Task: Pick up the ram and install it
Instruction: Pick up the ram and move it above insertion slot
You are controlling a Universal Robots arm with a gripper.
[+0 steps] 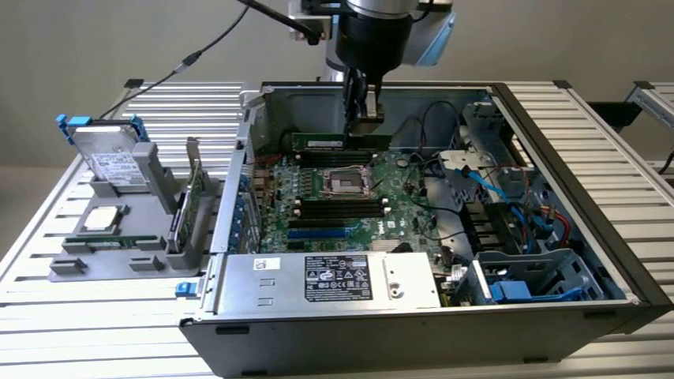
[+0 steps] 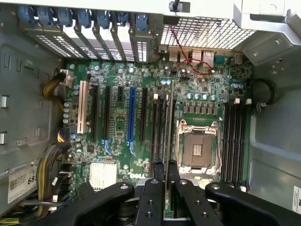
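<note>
RAM (image 2: 170, 122): held on edge with its long side level, hanging just over the memory slots; whether it touches one cannot be told, and it does not look seated.
Grip: the gripper (image 2: 165, 181) is clamped on the RAM near one end, with fingers (image 2: 157, 188) flat against both faces, likely to leave the contact edge free for a slot.
Memory slots (image 2: 160, 127): black and apparently unfilled, running parallel to the RAM, an alignment that looks deliberate.
Processor socket (image 2: 196, 149): bare, just beside those slots.
Motherboard (image 2: 117, 84): lying flat in the computer case (image 1: 421, 335), whose open side lets the arm reach in from above.
Parts rack (image 1: 63, 268): outside the case on the exterior view's left, on the slatted table (image 1: 43, 316), holding a processor chip (image 1: 102, 219) and an upright expansion card (image 1: 188, 205).
</note>
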